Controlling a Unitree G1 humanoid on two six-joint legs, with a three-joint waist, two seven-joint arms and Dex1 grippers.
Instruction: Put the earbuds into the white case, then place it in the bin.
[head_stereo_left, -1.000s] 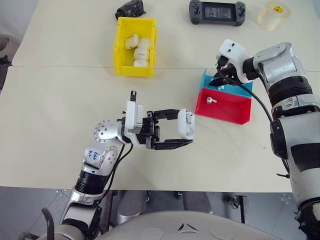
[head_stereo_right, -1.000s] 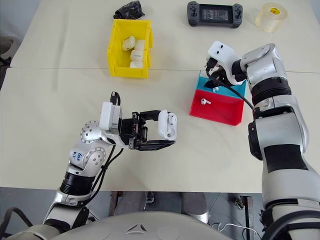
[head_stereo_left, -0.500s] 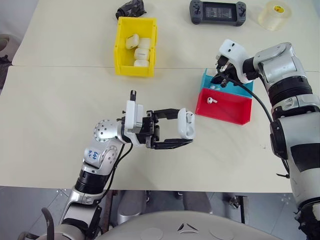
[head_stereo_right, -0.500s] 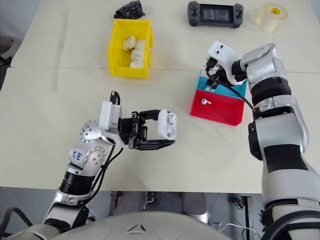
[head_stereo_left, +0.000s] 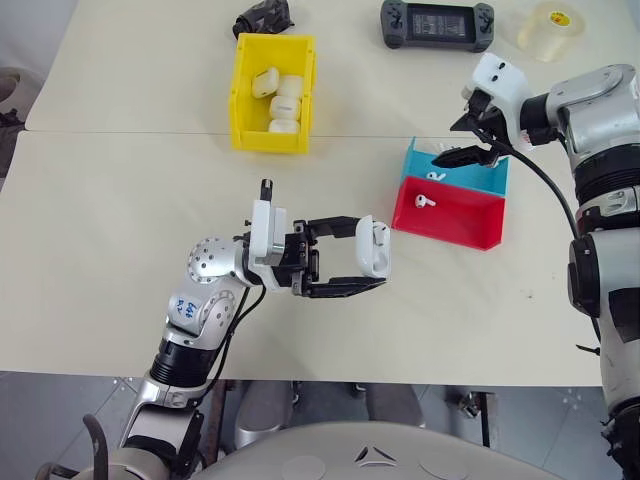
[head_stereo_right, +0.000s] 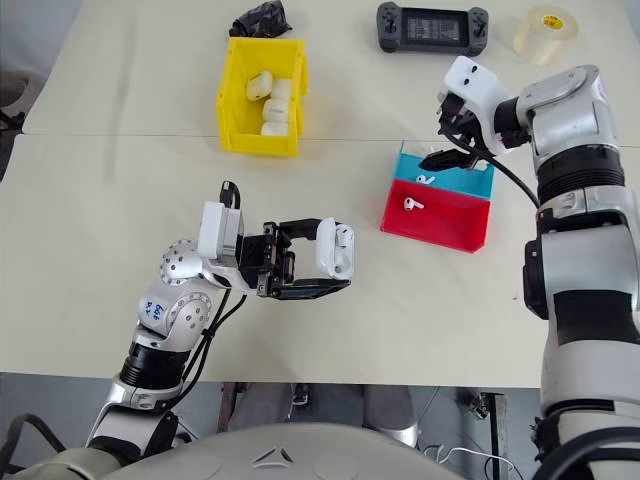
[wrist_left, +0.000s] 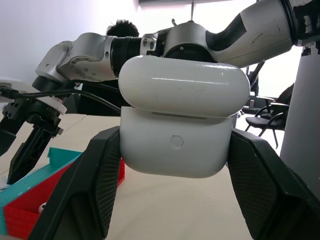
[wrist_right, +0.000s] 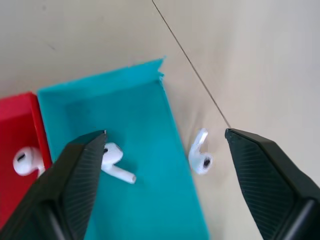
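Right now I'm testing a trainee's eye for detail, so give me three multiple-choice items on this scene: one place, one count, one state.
1. Where does the earbud outside both trays lie?
A. on the game controller
B. on the table beside the blue tray
C. on the tape roll

2. How many white cases sit in the yellow bin?
A. one
B. six
C. four

3. The right gripper is:
A. open and empty
B. shut on an earbud
C. shut on a case

Answers:
1 B: it rests on bare tabletop just past the tray's edge.
2 C: four lie inside.
3 A: its fingers stand apart with nothing between them.
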